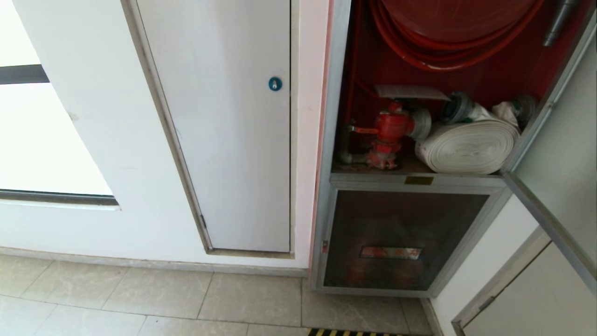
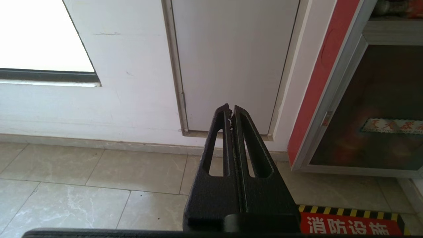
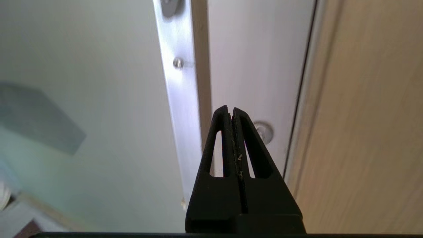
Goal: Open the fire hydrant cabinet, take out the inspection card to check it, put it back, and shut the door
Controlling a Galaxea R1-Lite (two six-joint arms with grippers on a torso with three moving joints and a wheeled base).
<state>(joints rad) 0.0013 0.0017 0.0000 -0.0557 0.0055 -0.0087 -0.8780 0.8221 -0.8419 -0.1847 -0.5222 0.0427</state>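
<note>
Fire hydrant cabinet open (red interior, white hose), door swung right

On the cabinet shelf before me, the white hose lies just beside the red valve.

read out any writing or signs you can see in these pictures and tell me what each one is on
"消防设施": white characters on the red floor marking with a yellow-black striped edge, left wrist view.
Strip label on the lower dark glass panel: red characters above a line of small print, too blurred to read.
Small brass plate on the fire hydrant cabinet frame: too small to read.
Hexagonal sticker on the door: seen from behind, nothing legible.
</note>
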